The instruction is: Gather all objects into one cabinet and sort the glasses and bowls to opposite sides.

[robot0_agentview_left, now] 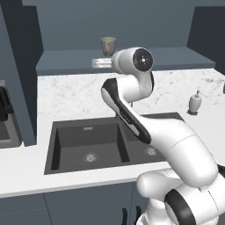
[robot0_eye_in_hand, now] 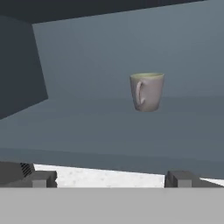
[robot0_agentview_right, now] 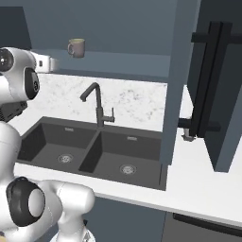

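One greyish-tan cup [robot0_eye_in_hand: 147, 91] stands alone on the shelf [robot0_eye_in_hand: 87, 127], fingers [robot0_eye_in_hand: 43, 178] spread wide.

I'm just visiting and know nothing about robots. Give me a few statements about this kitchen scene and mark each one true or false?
1. A greyish-tan handled cup stands upright on the slate-blue cabinet shelf. True.
2. The two-finger gripper is clamped on the cup. False: its fingers are spread wide, short of the cup, holding nothing.
3. The black double sink holds a stack of plates. False: both basins show only drains.
4. A white soap bottle stands on the speckled white counter beside the sink. True.
5. The dark faucet rises behind the sink. True.
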Controlling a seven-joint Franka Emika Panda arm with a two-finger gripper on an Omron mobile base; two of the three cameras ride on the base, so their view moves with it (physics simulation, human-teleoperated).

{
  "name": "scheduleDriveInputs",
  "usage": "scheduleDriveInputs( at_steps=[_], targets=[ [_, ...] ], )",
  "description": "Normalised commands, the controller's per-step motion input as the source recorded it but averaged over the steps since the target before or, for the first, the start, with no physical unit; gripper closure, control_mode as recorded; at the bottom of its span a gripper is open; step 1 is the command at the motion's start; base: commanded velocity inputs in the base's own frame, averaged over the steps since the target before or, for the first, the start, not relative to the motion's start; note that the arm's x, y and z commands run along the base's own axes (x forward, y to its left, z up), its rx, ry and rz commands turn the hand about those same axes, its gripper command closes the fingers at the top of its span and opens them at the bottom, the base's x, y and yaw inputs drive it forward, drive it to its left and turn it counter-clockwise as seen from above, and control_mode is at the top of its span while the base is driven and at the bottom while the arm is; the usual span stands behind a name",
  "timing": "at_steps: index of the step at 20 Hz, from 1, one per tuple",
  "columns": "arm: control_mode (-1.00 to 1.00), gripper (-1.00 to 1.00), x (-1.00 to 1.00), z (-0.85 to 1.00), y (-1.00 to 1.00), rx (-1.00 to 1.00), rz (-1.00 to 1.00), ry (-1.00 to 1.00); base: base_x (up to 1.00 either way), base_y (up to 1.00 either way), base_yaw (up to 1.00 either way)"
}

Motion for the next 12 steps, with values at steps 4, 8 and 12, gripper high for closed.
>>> scheduleDriveInputs(
  at_steps=[4,8,12],
  targets=[
    [-1.00,-1.00,0.84,0.20,0.04,0.00,0.00,0.01,0.00,0.00,0.00],
    [-1.00,-1.00,0.87,0.05,0.00,-0.02,0.00,0.01,0.00,0.00,0.00],
    [-1.00,-1.00,0.70,-0.08,0.02,-0.11,0.00,0.00,0.00,0.00,0.00]
  ],
)
